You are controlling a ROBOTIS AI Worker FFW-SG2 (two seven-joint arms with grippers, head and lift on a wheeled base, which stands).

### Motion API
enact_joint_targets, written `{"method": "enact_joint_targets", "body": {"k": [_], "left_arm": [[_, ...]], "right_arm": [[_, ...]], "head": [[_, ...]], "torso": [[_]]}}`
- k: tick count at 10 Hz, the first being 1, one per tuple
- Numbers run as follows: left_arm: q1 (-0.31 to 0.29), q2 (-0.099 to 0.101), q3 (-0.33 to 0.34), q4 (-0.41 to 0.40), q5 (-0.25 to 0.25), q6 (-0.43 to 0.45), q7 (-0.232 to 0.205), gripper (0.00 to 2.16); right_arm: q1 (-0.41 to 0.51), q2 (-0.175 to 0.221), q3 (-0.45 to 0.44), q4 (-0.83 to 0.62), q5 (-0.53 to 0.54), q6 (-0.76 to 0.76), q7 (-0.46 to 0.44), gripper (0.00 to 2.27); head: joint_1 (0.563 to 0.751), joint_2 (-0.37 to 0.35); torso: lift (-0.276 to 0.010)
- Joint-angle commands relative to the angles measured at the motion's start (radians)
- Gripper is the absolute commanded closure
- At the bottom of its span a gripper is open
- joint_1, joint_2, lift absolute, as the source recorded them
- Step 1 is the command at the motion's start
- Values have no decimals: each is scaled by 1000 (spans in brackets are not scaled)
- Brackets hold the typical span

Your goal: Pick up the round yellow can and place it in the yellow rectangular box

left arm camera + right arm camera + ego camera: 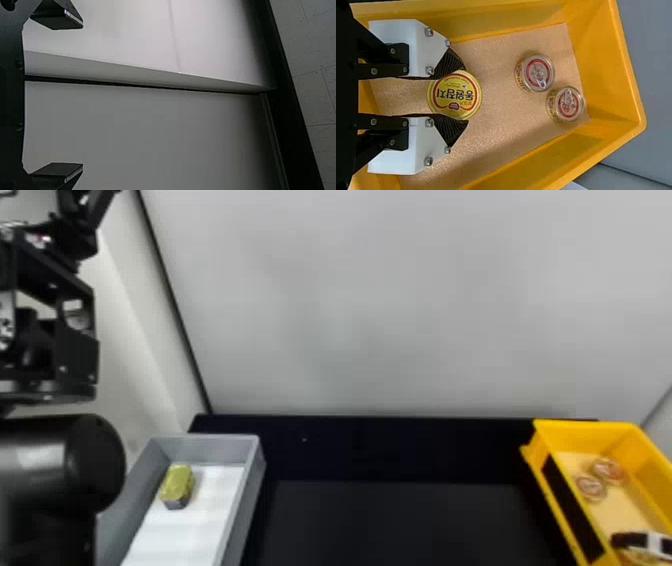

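Round yellow can (461, 103) was held at the yellow box (595, 433)

The right pincer (645, 543) was closed on the round yellow can, its two fingers (448, 65) partway apart, one at each side of it. The can's printed lid faced the wrist camera. It was within the box's walls as the right wrist view looked in; whether it touched the bottom could not be told.

Past the fingertips, two smaller cans (540, 73) (565, 104) with red-ringed tops and pull tabs stood close together on the box's tan lining (506, 114).

Across the black table (390, 520), at the robot's left, a grey box (210, 447) lined with white paper (190, 535) held an oblong block with a yellow top (177, 482). The left pincer (82, 222) was raised, its fingers wide apart with nothing between them.
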State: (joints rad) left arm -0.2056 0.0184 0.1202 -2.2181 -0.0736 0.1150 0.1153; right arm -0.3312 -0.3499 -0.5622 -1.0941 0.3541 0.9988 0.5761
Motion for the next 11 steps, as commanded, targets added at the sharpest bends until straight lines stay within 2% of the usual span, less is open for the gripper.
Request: {"method": "enact_joint_targets", "body": {"k": [1, 6, 7, 8, 11], "left_arm": [[-2, 0, 0, 0, 0, 0, -3, 33], [-3, 0, -7, 3, -2, -1, -6, 33], [-5, 0, -7, 3, -2, -1, -8, 33], [-5, 0, -7, 3, -2, -1, -8, 33], [-3, -3, -5, 3, -2, -1, -8, 33]], "right_arm": [[4, 0, -4, 8, -10, 3, -5, 840], [4, -1, -5, 23, -44, 6, -33, 819], [4, -3, -4, 23, -50, 25, -42, 535], [3, -3, 1, 20, -50, 40, -48, 51], [9, -11, 2, -4, -52, 45, -48, -2]], "head": [[636, 31], [636, 31], [636, 31], [636, 31], [636, 31]], "torso": [[-1], [-1], [-1], [-1], [-1]]}}
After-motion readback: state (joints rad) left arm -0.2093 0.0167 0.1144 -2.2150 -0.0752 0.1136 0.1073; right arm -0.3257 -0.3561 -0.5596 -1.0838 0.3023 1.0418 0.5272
